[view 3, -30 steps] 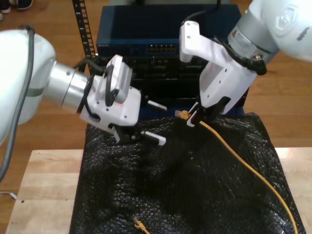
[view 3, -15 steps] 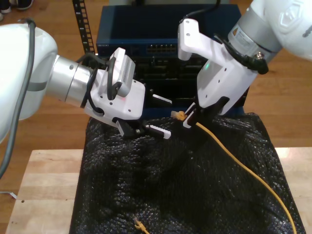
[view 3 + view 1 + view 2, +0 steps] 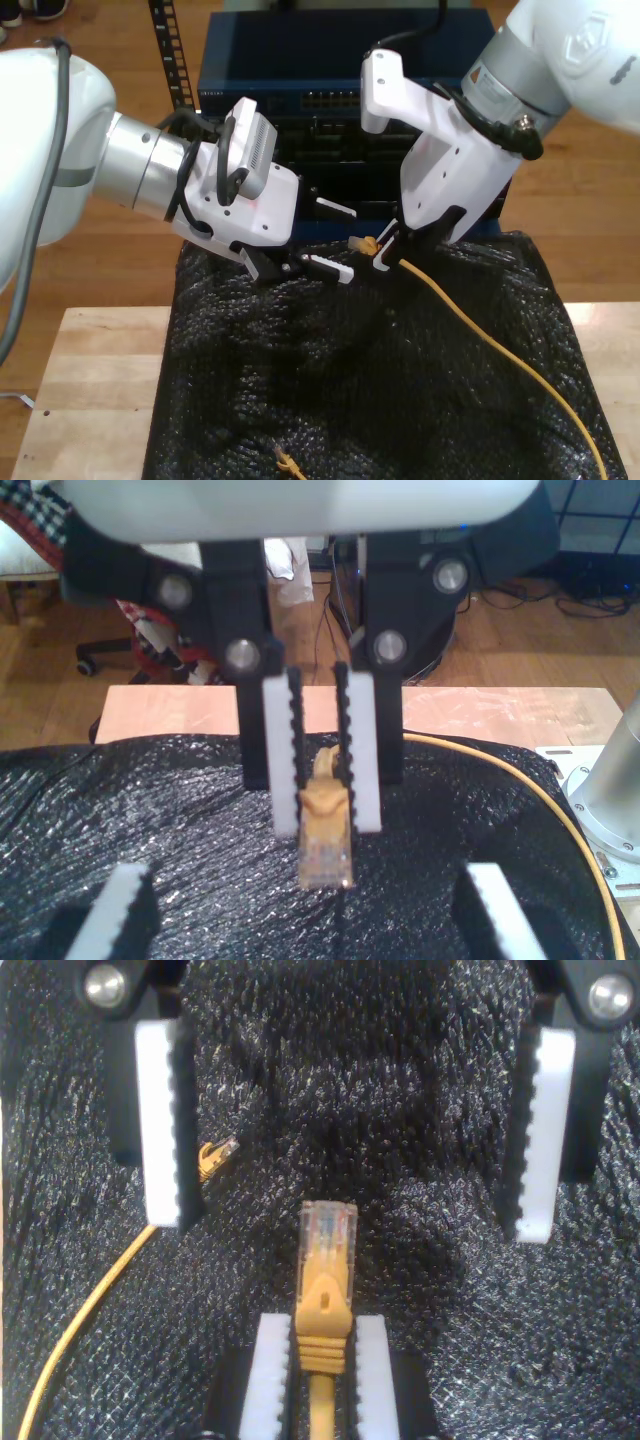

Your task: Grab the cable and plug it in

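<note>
Raised since earlier, my first gripper (image 3: pixel 335 240) gapes empty; the thin yellow-orange network cable (image 3: pixel 480 335) is pinched at its plug by my second gripper (image 3: pixel 322 1360); port alignment is judged next.

surface: light wood table (image 3: pixel 90 380)
on it: crinkly black bubble wrap sheet (image 3: pixel 400 400), covers most of the top

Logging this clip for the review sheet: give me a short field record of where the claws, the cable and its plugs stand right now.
first claw: my first claw is open, holds nothing, faces the held plug
second claw: my second claw is shut on the cable just behind the held plug
cable run: trails over the black sheet toward the exterior view's lower right
free plug: lies on the sheet
plugged in: not yet; the blue switch stands behind the claws
</note>
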Robot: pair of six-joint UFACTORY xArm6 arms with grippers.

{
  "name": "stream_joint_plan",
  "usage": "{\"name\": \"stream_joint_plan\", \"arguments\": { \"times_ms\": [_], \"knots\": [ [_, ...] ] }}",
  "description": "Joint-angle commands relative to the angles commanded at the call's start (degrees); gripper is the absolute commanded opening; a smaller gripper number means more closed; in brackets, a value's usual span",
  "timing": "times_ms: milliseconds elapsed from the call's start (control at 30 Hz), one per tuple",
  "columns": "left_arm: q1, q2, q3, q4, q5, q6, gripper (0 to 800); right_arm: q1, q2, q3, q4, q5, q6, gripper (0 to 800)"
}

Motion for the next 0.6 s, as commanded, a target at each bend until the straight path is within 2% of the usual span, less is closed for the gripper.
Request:
{"name": "stream_joint_plan", "arguments": {
  "times_ms": [133, 400, 600],
  "knots": [
    [0.00, 0.00, 0.00, -0.09, 0.00, 0.00, 630, 0.00, 0.00, 0.18, 0.00, 0.00, 0.00, 3],
    [0.00, 0.00, 0.00, -0.18, 1.32, 0.09, 486, 0.09, 0.18, 0.18, 0.79, 0.00, 0.00, 3],
    [0.00, 0.00, 0.00, -0.97, 1.58, 0.53, 423, 0.09, 0.18, 0.26, 0.97, -0.09, -0.09, 4]
  ]
}}
